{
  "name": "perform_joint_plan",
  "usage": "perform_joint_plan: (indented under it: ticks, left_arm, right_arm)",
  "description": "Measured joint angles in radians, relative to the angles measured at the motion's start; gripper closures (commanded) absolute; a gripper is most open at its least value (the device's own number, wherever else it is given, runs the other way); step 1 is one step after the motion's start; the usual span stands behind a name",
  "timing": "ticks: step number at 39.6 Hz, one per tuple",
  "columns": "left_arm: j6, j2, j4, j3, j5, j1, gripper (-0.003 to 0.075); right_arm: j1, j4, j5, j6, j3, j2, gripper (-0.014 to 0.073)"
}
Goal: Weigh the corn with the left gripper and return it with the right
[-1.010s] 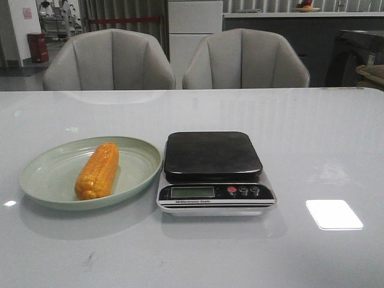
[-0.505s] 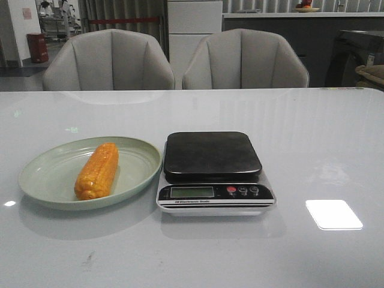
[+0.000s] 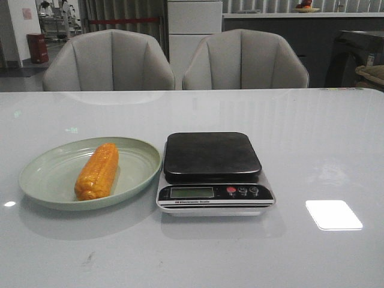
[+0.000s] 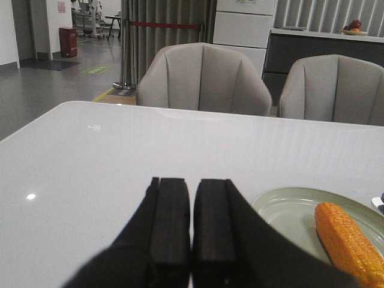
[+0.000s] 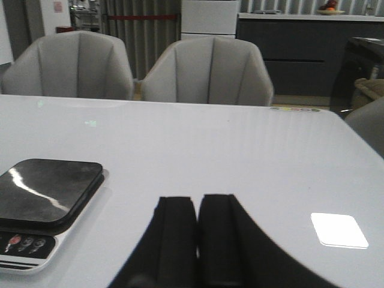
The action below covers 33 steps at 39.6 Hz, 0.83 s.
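Corn (image 3: 97,171), an orange-yellow cob with tight rows of kernels and rounded ends, is laid lengthwise in a pale green plate (image 3: 42,180), ahead of the left gripper (image 4: 191,207), whose fingers are pressed together. The right gripper (image 5: 198,225) is likewise closed, empty, beside a scale (image 5: 42,201).

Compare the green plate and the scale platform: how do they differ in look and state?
The green plate is round, pale and rimmed; the scale platform is squarish, black, glossy and flat. The plate holds the corn; the platform holds nothing. Both rest on the table, side by side.
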Motion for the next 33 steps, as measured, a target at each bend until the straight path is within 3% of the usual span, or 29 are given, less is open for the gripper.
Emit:
perform_joint_plan:
  ticks: [33]
  left_arm:
    - [0.000, 0.000, 0.000, 0.000, -0.001, 0.000, 0.0606]
  right_arm:
    - [-0.018, -0.005, 0.024, -0.002, 0.002, -0.005, 0.0447]
